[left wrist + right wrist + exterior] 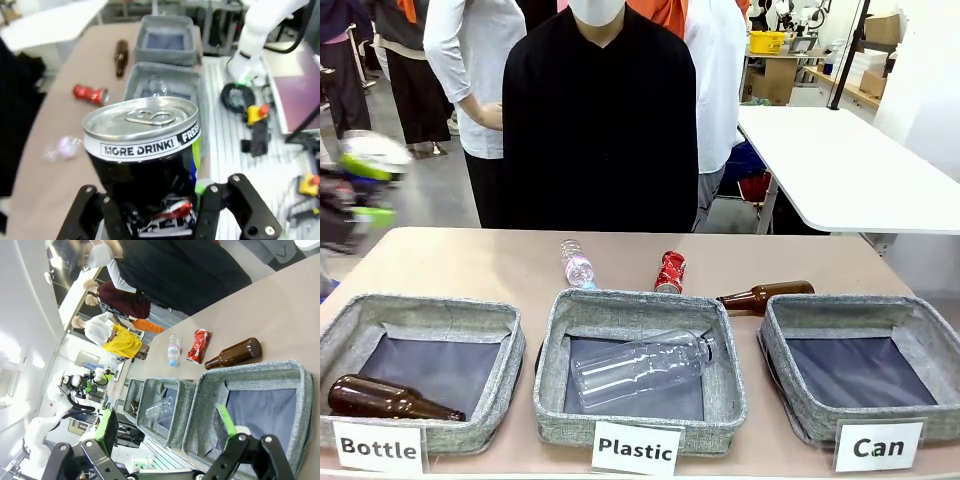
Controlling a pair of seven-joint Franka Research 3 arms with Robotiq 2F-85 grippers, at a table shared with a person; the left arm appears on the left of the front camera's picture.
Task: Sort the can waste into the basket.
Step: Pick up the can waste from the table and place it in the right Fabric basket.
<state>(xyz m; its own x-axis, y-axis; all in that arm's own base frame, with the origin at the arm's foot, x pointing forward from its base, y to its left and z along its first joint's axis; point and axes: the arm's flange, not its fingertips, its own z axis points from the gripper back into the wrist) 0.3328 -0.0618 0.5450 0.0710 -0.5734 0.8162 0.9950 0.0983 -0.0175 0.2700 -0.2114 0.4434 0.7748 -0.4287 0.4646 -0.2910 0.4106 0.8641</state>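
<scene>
- Left gripper [162,210]: jaws clamped on the black can [145,145], silver lid up, held above the table [55,175].
- Right gripper [167,432]: jaws wide apart, nothing between them, pointed toward the "Can" basket [250,372].
- Red crushed can [670,271] lay on the table beyond the "Plastic" basket [552,350], between a clear bottle [577,263] and a brown bottle [765,295].
- "Can" basket sat at the row's right end.

The black can [142,150] at the left gripper [157,207] had a silver top; beyond it, the crushed can [90,93] was red.
</scene>
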